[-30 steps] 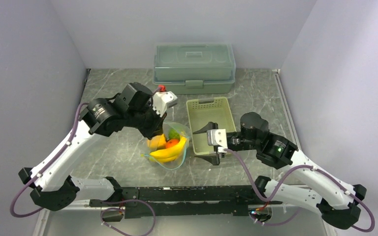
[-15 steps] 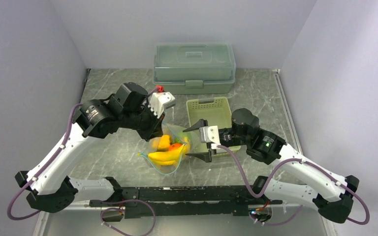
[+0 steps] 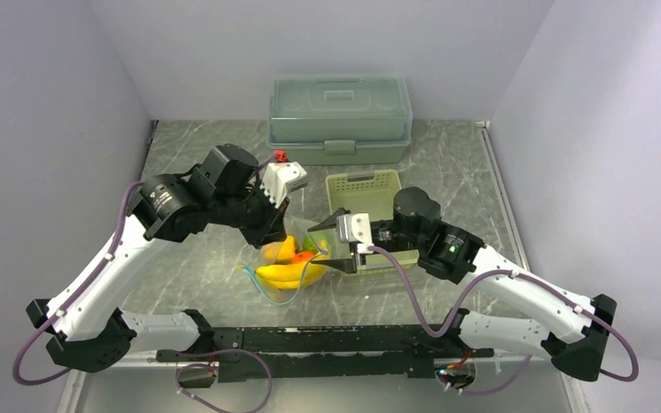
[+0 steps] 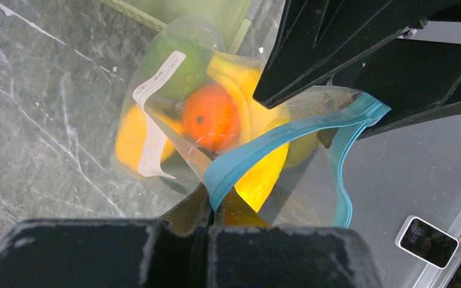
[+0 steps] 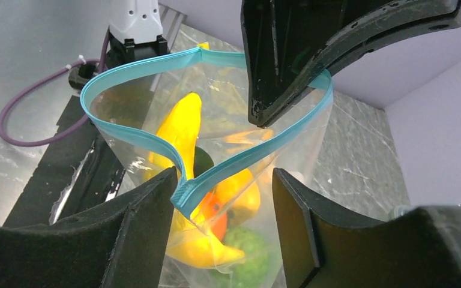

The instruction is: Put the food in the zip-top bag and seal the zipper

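Observation:
The clear zip-top bag [image 3: 286, 268] hangs above the marble table with food inside: yellow bananas [image 3: 291, 275], an orange ball [image 4: 211, 117], a light green fruit [image 4: 177, 63] and a yellow pepper [image 4: 133, 135]. Its teal zipper [image 5: 150, 72] gapes in a wide loop. My left gripper [image 4: 213, 207] is shut on one end of the zipper [image 4: 258, 153] and holds the mouth up. My right gripper [image 5: 223, 180] is open and straddles the opposite, folded corner of the zipper, which sits close to its left finger [image 5: 138, 234]. From above, the right gripper [image 3: 323, 245] reaches the bag from the right.
A pale green slotted basket [image 3: 370, 194] lies just behind the right wrist. A large translucent green lidded box [image 3: 340, 116] stands at the back. Side walls close in the table, and the arm rail [image 3: 327, 344] runs along the near edge.
My right gripper swung left from over the basket to the bag's mouth, and its jaws narrowed slightly. The left gripper and the bag shifted only slightly.

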